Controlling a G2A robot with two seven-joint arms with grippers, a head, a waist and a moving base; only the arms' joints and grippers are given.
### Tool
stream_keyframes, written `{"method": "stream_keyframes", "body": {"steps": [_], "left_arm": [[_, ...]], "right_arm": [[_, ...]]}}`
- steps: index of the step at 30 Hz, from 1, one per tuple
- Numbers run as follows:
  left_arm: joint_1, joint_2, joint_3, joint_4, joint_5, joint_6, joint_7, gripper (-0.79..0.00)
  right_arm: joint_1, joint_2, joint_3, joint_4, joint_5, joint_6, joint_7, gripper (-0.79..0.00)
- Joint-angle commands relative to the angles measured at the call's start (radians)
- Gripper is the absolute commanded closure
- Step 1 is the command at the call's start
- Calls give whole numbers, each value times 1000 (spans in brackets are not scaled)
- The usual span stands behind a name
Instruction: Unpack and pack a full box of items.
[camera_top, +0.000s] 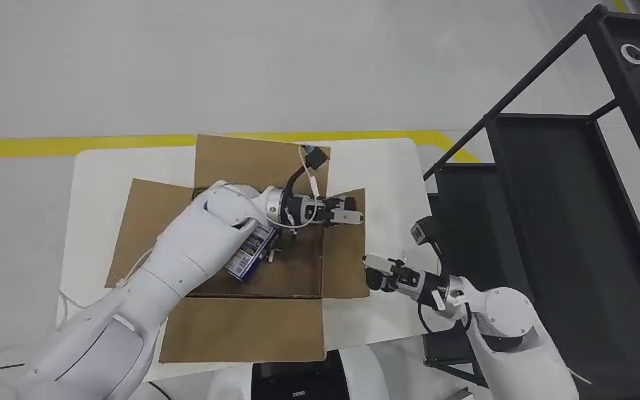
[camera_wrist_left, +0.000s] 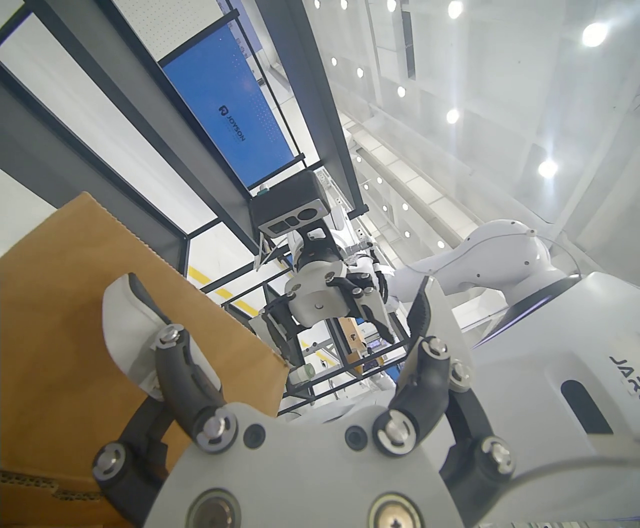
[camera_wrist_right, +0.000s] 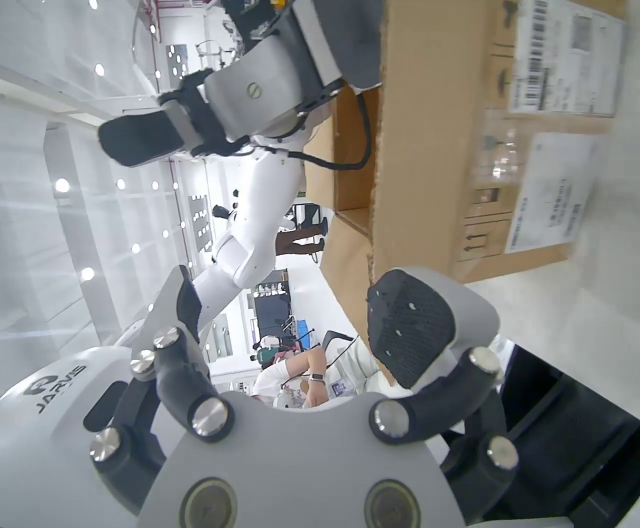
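You're holding left gripper wide open, empty, over the side flap of the box; right gripper is hanging open, empty too, just outside that flap.

A white rounded-corner table stands on a pale grey floor crossed by a yellow painted stripe, with a black metal shelving rack just beside the table and a blue rectangular panel mounted on that rack's frame.

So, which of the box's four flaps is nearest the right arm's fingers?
The short flap toward the black rack; the right fingers sit just off its edge, the other three lie farther.
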Motion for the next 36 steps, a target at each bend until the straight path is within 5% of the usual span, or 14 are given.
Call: {"method": "stream_keyframes", "body": {"steps": [1, 11, 22, 28, 36], "left_arm": [[-1, 8, -16, 0, 35, -11, 12, -785], [96, 131, -240, -182, 111, 9, -8, -785], [407, 303, -731, -581, 416, 246, -76, -785], [567, 350, -941, -698, 519, 327, -95, -785], [726, 383, -1106, -749, 607, 388, -106, -785]], "right_arm": [[6, 1, -9, 13, -23, 8, -21, -785], [67, 7, -97, 70, -83, 28, -43, -785], [155, 6, -208, 185, -143, 20, -98, -785], [181, 7, -238, 209, -146, 11, -115, -785], [194, 10, -258, 214, -137, -2, -133, -785]]}}
